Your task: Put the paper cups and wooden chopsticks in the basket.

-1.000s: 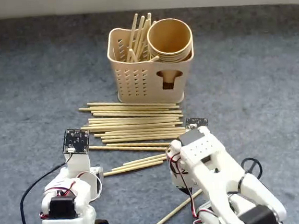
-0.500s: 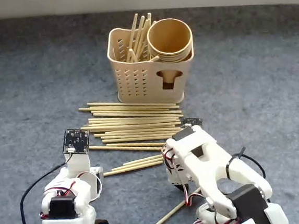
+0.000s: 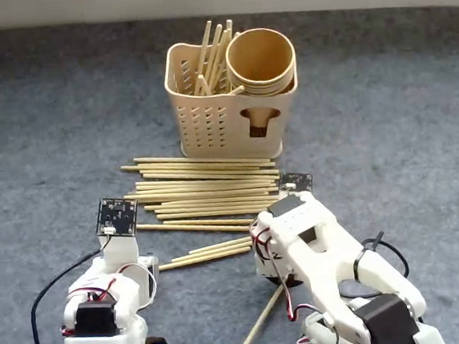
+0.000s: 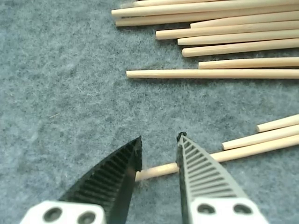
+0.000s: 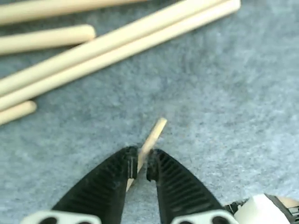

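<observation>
Two arms: the left arm point(image 3: 105, 312) and the right arm point(image 3: 334, 259) stand side by side at the near edge of the grey-covered worktop point(image 3: 41, 132).
Left fingers point(image 4: 117, 179): parted by a moderate gap and gripping nothing. They hang low over the worktop, and the end of one loose chopstick point(image 4: 156, 171) lies on the surface in the gap between their tips. Whether either tip touches it cannot be told.
Right fingers point(image 5: 110, 179): almost closed, pinching the held chopstick point(image 5: 154, 135) between the two black tips.
Held chopstick: a short end sticks out past the fingertips, over bare worktop and clear of the others lying nearby. In the high view its long part slants back from under the right arm toward the near edge.
Basket point(image 3: 218, 129): cream with slotted walls, upright at the far side of the worktop, well apart from both arms.
Paper cups point(image 3: 260, 57): a nested stack standing upright in the basket's end on the right arm's side, rims above the basket's wall.
Basket chopsticks point(image 3: 212, 49): several stand leaning in the other end, tops well above the rim.
Loose row point(image 3: 207, 188): many chopsticks lie crosswise and roughly parallel on the worktop, between the basket and the arms.
Near group point(image 3: 206, 253): three chopsticks lie together, slightly slanted, between the two arms.
</observation>
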